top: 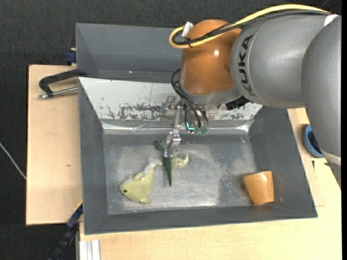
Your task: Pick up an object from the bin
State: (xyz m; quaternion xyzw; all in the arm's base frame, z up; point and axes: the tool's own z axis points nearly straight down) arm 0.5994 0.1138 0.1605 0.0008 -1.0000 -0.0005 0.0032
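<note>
In the middle of the bin [92,145], a little toward the back wall, the gripper [169,176] is pointing down at the grey floor. Its fingers [170,164] are pressing together into one dark taper, with nothing showing between them. A small pale lump [182,158] is lying just beside the taper on the view's right; whether it is touching cannot be told. To the lower left a pale yellow fish-shaped toy [138,186] is lying flat, its tail reaching up near the fingertips but apart from them. An orange cup [259,187] is sitting tilted near the front right corner, well apart from the rest. Above, the orange cover [206,58] and yellow cable [255,16] are hanging over the back wall.
</note>
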